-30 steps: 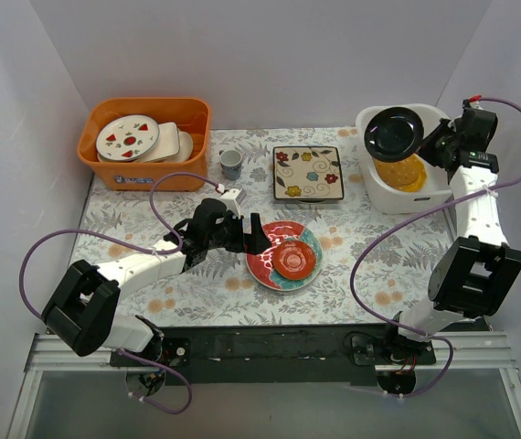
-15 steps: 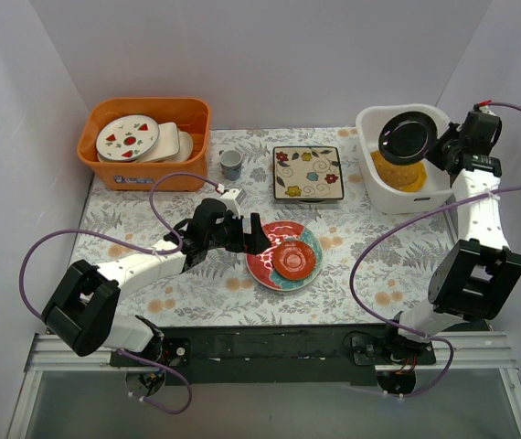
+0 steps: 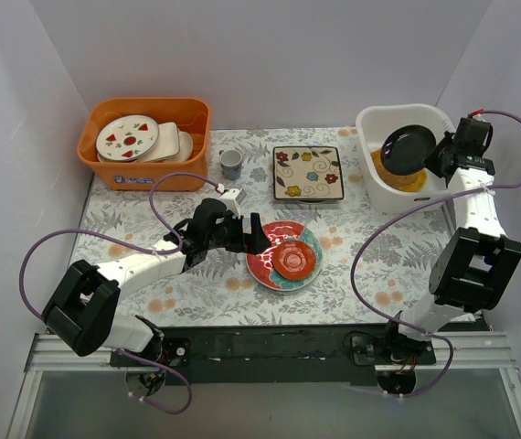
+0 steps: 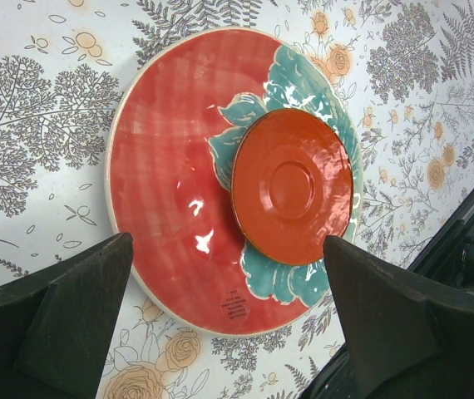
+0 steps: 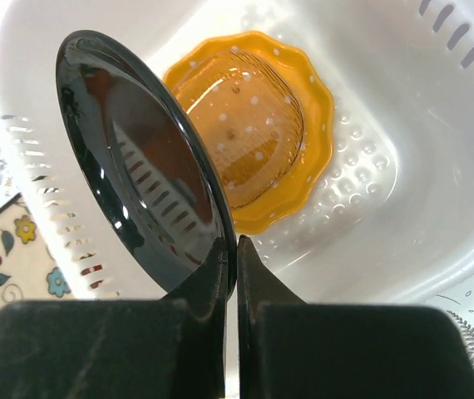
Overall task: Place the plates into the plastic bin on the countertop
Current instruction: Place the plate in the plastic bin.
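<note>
My right gripper is shut on the rim of a dark round plate, holding it on edge inside the white plastic bin. On the bin's floor lies a yellow scalloped plate. My left gripper stands open low over the countertop, its fingers over the left edge of a red-and-teal plate without touching it. A small orange saucer lies on that plate. A cream square floral plate rests at the back centre.
An orange bin at the back left holds white plates with red and green marks. A small cup stands beside it. White walls close in three sides.
My right gripper has lowered the dark plate from above the bin's rim down into the bin, tilting it further on edge. The left arm has not moved.
</note>
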Available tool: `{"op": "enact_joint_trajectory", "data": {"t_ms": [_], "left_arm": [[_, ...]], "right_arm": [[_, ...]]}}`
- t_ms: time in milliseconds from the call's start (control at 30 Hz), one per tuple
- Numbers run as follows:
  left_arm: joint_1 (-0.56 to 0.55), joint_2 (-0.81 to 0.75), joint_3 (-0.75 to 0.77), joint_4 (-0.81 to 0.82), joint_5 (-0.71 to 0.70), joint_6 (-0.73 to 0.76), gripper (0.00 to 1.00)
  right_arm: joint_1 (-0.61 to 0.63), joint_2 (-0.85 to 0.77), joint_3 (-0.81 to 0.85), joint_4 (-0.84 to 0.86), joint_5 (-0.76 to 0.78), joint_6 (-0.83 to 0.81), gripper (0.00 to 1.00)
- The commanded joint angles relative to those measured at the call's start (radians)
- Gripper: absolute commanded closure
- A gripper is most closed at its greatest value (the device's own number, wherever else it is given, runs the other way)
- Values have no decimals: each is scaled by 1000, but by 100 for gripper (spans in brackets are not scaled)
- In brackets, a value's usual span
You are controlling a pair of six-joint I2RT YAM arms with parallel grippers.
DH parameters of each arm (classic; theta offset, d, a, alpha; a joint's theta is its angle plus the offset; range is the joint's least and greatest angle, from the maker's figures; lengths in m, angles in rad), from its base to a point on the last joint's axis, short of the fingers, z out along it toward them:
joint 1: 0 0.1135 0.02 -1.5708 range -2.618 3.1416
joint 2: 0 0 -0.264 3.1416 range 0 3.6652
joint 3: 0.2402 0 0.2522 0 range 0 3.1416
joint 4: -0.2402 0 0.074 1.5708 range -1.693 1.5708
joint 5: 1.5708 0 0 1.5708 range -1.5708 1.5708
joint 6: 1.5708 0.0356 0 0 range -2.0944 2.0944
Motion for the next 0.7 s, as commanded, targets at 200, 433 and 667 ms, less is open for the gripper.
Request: {"op": "enact_joint_trajectory", "data": {"t_ms": [200, 433, 667], "left_arm": [[-3, -17, 3, -5, -16, 8, 2], [-5, -14, 7, -8, -15, 6, 2], [-5, -9, 5, -9, -15, 4, 2]], "right_arm": [[-3, 70, -1, 49, 27, -26, 99], [-4, 95, 5, 45, -2, -42, 92], [-4, 87, 23, 32, -51, -50, 47]]}}
